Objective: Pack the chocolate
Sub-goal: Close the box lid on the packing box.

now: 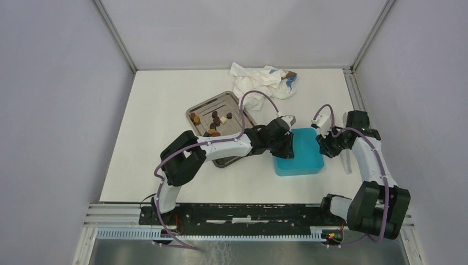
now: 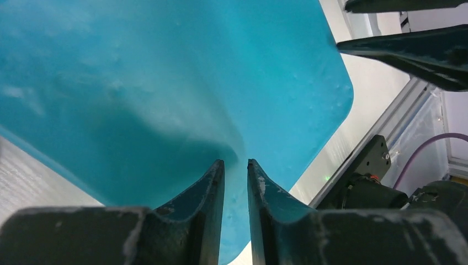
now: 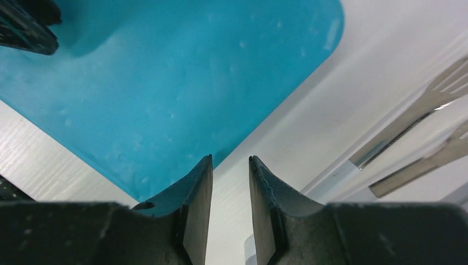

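Counts: 1 tray (image 1: 201, 105), 1 teal box (image 1: 301, 157), 1 cloth (image 1: 256, 85), 2 arms. The chocolate (image 1: 223, 119) is loose in the tray, approx 8 pcs showing, mostly dark, 1 cream. The count is rough because the pcs are tiny from above and the L arm crosses the tray's near-right part and covers whatever lies there. The tray sits mid-table (image 1: 165, 165), the box just right of it, the cloth behind both by the back wall.

L gripper (image 2: 235, 165) is at the box's left edge. Its jaws stand a narrow slit apart w/ teal showing btwn them, and I can't tell whether it pinches the box or just hangs over it. R gripper (image 3: 230, 163) is at the box's right corner. Its jaws are slightly parted w/ only bare table in the gap, so it grasps nothing. The box's edge lies right against the tip of one finger.

No wrist cam shows the box whole, it's cut off at the top and left. A metal tool (image 3: 403, 124) beside the R gripper is cut off at frame edge.
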Motion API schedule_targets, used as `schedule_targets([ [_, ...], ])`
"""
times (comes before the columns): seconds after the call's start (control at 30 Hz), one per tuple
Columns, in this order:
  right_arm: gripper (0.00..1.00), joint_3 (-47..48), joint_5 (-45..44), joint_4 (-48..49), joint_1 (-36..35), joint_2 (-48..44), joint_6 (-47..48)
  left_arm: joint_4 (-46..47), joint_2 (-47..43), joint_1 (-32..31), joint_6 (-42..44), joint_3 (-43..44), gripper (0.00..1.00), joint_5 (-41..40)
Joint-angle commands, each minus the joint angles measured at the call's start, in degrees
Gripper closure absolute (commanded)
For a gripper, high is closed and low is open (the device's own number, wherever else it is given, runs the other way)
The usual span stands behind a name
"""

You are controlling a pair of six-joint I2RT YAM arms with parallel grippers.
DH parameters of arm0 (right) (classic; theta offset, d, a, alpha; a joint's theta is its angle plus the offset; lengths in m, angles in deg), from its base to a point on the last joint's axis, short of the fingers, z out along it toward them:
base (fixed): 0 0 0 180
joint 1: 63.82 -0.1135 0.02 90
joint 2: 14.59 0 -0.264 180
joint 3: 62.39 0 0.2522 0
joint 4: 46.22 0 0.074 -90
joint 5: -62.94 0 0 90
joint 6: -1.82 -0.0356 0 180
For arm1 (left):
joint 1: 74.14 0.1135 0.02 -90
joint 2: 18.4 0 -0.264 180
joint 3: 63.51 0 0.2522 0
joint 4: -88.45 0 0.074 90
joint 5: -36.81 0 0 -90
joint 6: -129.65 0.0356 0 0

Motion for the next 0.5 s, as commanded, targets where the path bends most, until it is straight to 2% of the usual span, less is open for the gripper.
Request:
schedule_targets([
  [0.0,0.64,10.1,4.9,-4.7,0.4,-2.0,0.5,-2.3,2.3,1.1,0.5,-1.6,0.71,-0.1],
  [0.13,0.64,17.1,14.6,-3.3,0.0,-0.1,-4.9,-0.6,0.0,1.8,0.6,-3.5,0.71,-0.3],
  [0.2,0.67,17.8,15.5,-1.5,-1.0,3.3,-8.2,-0.8,-0.9,1.8,1.4,-2.9,0.71,-0.3],
  [0.33,0.81,14.6,11.3,3.9,-2.6,10.6,-13.2,-1.9,-1.6,2.0,2.5,-1.0,0.71,0.2],
  [0.47,0.85,8.4,2.3,9.5,-4.1,14.9,-15.9,-1.2,-1.6,2.1,2.7,-1.7,0.71,1.0],
])
